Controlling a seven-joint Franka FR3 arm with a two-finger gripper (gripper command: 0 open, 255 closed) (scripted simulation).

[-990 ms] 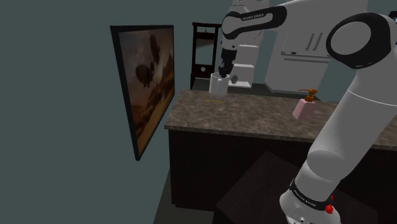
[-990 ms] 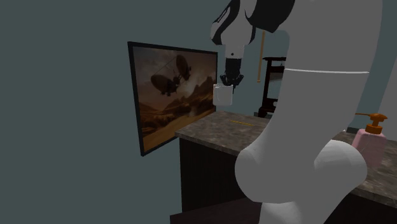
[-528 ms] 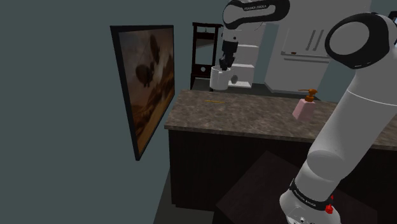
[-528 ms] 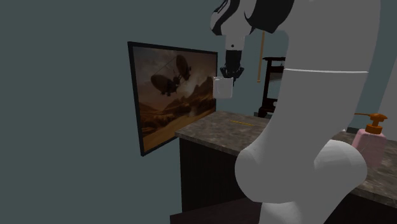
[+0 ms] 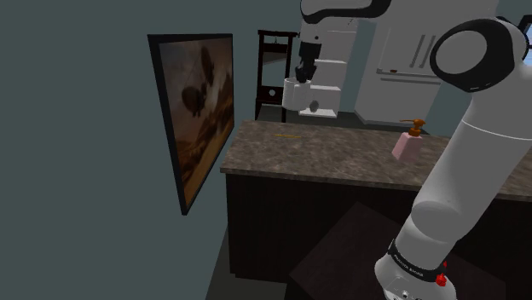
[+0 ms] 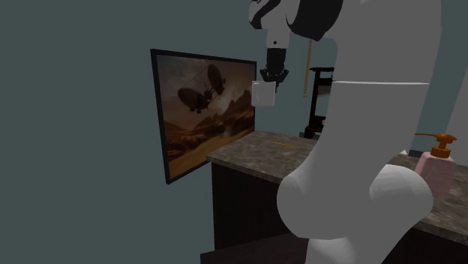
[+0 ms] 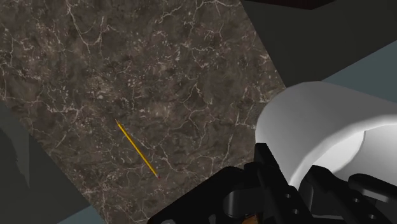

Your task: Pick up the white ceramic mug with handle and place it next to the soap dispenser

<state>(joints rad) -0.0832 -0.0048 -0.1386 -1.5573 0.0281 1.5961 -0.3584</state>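
Your gripper (image 5: 301,78) clamps only the rim of the mug (image 5: 298,99) above the counter (image 5: 341,158) corner; a quick swing could loosen it.

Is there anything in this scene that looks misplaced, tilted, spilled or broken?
Only one small thing: a thin yellow stick, perhaps a pencil, lies loose on the dark marbled countertop, roughly below the plain white mug that the black hand holds in the air. Nothing looks spilled or broken.
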